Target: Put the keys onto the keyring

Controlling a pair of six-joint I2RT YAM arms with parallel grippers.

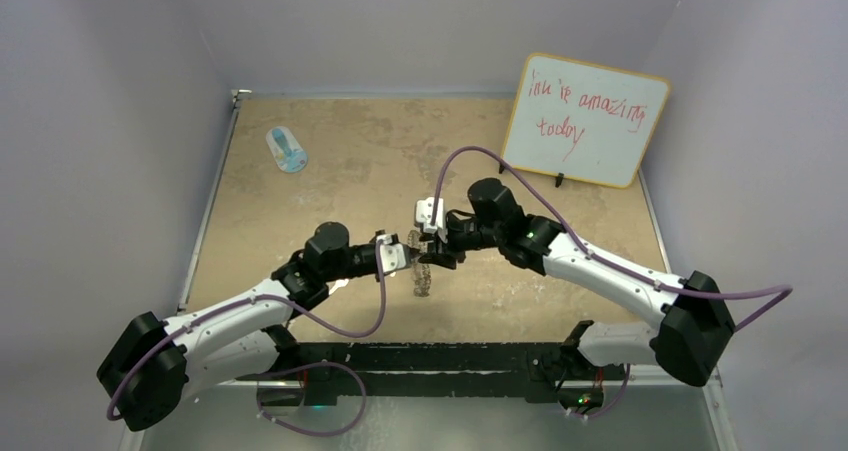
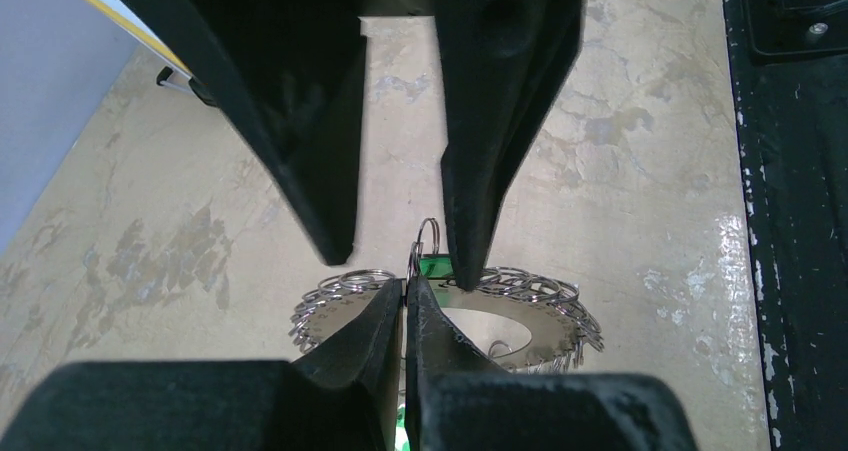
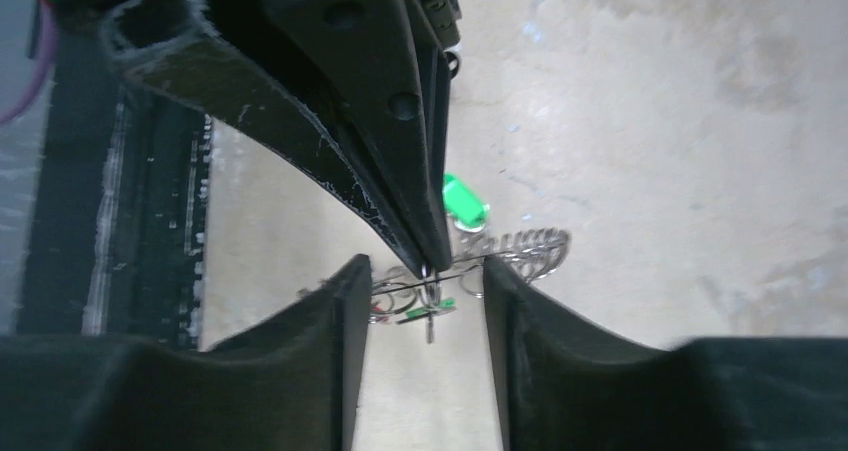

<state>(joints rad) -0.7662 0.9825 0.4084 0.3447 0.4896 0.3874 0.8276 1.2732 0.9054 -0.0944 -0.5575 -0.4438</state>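
- The work hung above the middle of the table (image 1: 330,171), where your two arms met tip to tip.
- Your left gripper (image 2: 405,289) had its fingers pressed hard together on a small wire loop at the near rim of the ring (image 2: 560,316). Since the other jaws stood apart, I judged that this pinch alone carried the ring.
- Your right gripper (image 3: 422,276) was spread and gripped nothing. Its fingers straddled the same stretch of rim from the far side, with the left fingertips reaching into the gap between them.
- The ring was off the table, edge-on to the right wrist camera and face-up to the left one. It looked like stiff, slick sheet metal with no give, and it would likely swing about a single pinch. You were best off holding the flat rim between the loops, not the loops themselves.
- A key (image 3: 462,201) with a green tag sat at the rim just past your left fingertips, beside one right finger. It seemed light and free to dangle, and the plastic tag offered the surest hold. I could not tell whether it was already threaded on.
- One wire loop (image 2: 428,236) stood upright at your left fingertips, between the right fingers. Thin and springy, it would probably slip from the pads unless squeezed squarely.
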